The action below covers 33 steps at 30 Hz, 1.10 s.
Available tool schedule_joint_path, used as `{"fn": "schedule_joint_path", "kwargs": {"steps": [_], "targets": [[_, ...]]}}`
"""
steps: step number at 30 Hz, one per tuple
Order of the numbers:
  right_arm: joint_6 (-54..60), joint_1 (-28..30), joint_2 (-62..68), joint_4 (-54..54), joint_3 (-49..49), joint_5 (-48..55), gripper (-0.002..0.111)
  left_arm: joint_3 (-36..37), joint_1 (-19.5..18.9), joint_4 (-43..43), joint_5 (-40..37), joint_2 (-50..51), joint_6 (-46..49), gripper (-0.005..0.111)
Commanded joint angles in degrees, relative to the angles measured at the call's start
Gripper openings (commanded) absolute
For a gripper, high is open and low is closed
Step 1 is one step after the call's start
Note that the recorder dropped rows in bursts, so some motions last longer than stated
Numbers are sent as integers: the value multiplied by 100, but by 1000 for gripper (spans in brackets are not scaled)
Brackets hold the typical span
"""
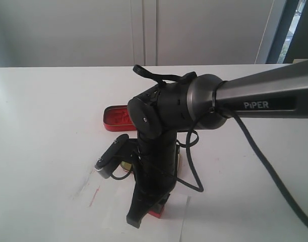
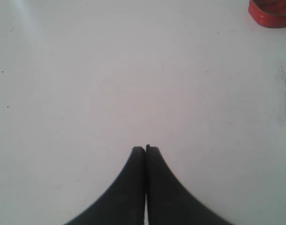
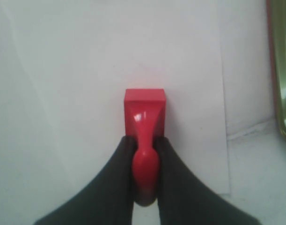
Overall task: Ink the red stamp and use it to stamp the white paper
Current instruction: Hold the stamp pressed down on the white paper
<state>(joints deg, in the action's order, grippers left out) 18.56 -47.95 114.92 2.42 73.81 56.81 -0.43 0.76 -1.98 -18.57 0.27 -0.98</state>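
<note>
My right gripper is shut on the narrow handle of the red stamp. The stamp's block points down at the white paper and looks pressed against it. In the exterior view the right arm reaches in from the right, with the gripper pointing down, and the stamp shows as a red bit on the paper near the front edge. The open red tin of ink paste lies behind the arm. My left gripper is shut and empty above bare table.
The gold-lined tin lid sits mostly hidden behind the right arm, and its rim lies just beside the paper. A faint red streak marks the table left of the paper. The red tin sits in a corner of the left wrist view.
</note>
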Motion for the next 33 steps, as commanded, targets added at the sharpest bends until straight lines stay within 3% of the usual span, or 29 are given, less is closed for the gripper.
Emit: {"fn": "schedule_joint_path", "kwargs": {"steps": [1,33], "targets": [[73,0,419,95,-107,-36,0,43,-10,-9,-51,-27,-25,0],[-64,0,-95,-91,159,-30,0,43,-10,-9,-51,-27,-25,0]]}}
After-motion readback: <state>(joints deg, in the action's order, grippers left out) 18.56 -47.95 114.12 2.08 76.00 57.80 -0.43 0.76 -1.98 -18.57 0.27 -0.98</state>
